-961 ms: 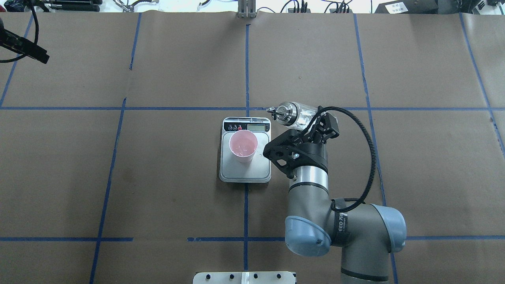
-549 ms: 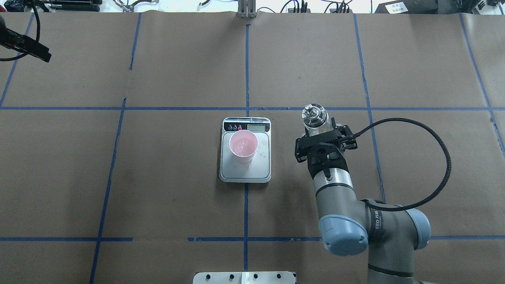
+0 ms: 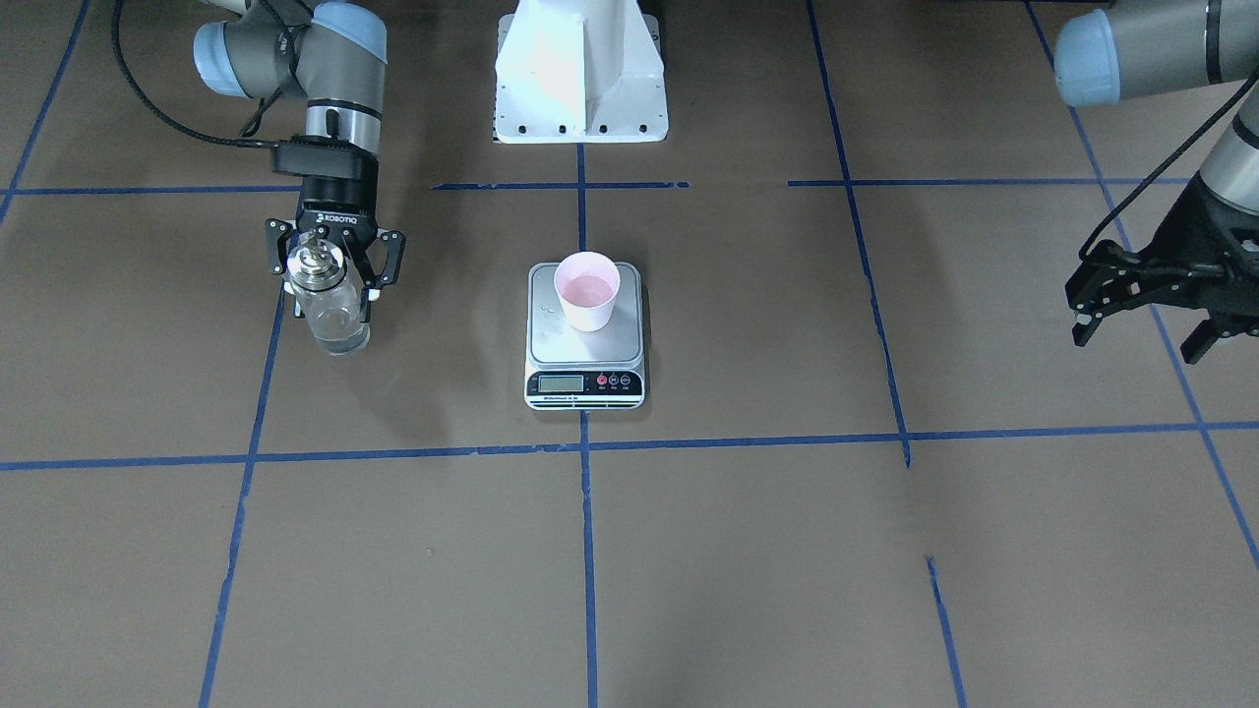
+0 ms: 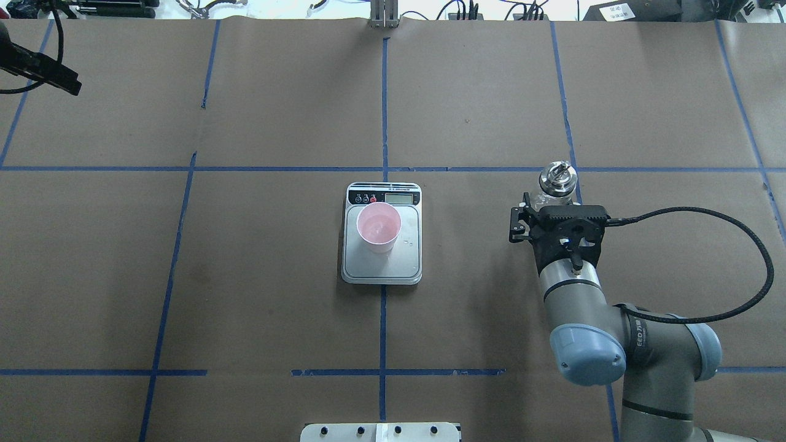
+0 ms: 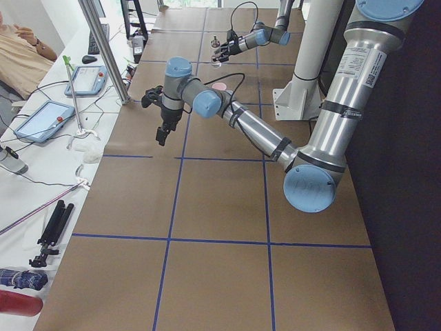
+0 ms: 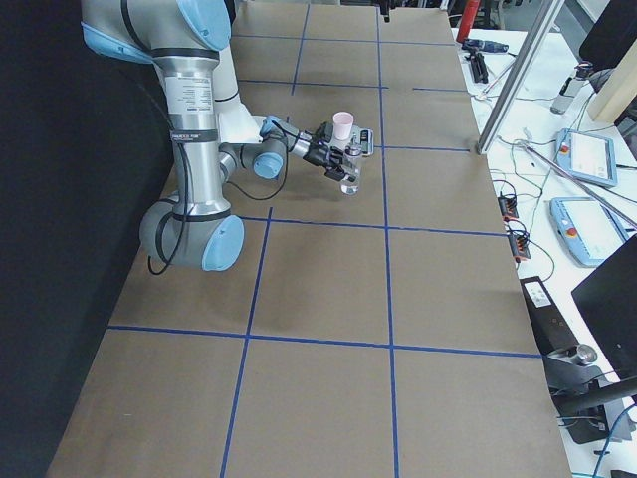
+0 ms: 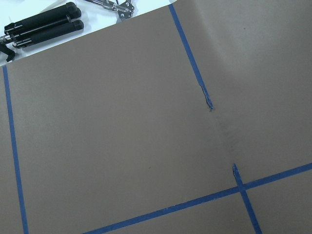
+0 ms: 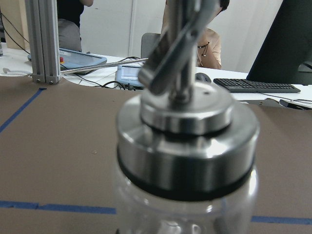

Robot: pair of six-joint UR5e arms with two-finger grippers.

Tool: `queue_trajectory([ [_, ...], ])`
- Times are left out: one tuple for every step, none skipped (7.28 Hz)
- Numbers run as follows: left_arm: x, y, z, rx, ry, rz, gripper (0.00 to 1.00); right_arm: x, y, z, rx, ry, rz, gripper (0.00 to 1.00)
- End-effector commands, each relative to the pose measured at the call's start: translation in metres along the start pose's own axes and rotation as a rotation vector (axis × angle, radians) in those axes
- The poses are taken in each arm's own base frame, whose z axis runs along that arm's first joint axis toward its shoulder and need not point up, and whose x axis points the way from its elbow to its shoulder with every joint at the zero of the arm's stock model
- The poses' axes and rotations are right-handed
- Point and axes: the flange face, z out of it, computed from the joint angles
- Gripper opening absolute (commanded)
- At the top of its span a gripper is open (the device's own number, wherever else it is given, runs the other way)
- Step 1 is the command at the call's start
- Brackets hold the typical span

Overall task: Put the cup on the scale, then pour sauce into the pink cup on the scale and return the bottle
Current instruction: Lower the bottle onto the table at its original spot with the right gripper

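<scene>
Robotics lab, live from the bench.
Here we are over a worktop papered in brown and gridded with blue tape, with two grey-and-blue robot arms rising from its near edge. Along the far side, white desks carry teach pendants, and an aluminium post stands at the edge. Beyond that there's a keyboard, a dark monitor and a seated person looking on.

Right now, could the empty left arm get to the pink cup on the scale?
Probably yes: only bare table lies between the open left gripper and the cup; the right gripper holds the bottle on the other side.
</scene>
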Motion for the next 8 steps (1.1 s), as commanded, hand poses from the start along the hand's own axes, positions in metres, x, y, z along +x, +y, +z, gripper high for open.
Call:
queue_trajectory([
  [0.001,-0.001,0.0,0.001,0.0,-0.003,0.99,0.041,0.013,0.018,-0.05,0.06,0.122,0.0],
  [0.002,-0.001,-0.002,0.005,0.002,-0.003,0.99,0.043,0.012,0.02,-0.048,0.064,0.121,0.0],
  [0.002,-0.001,-0.002,0.005,0.002,-0.003,0.99,0.053,0.017,0.022,-0.049,0.076,0.118,0.0],
  [0.002,-0.001,-0.003,0.006,0.002,-0.002,0.99,0.048,0.015,0.02,-0.05,0.071,0.123,0.0],
  [0.0,0.0,-0.003,0.005,-0.001,0.0,0.99,0.05,0.017,0.021,-0.05,0.073,0.119,0.0],
  [0.001,0.0,-0.003,0.007,-0.002,-0.001,0.99,0.049,0.018,0.021,-0.052,0.073,0.125,0.0],
  [0.001,0.0,-0.004,0.007,-0.002,-0.002,0.99,0.054,0.021,0.022,-0.052,0.08,0.13,0.0],
  [0.001,0.0,-0.004,0.009,-0.002,0.0,0.99,0.053,0.022,0.023,-0.058,0.08,0.138,0.0],
])
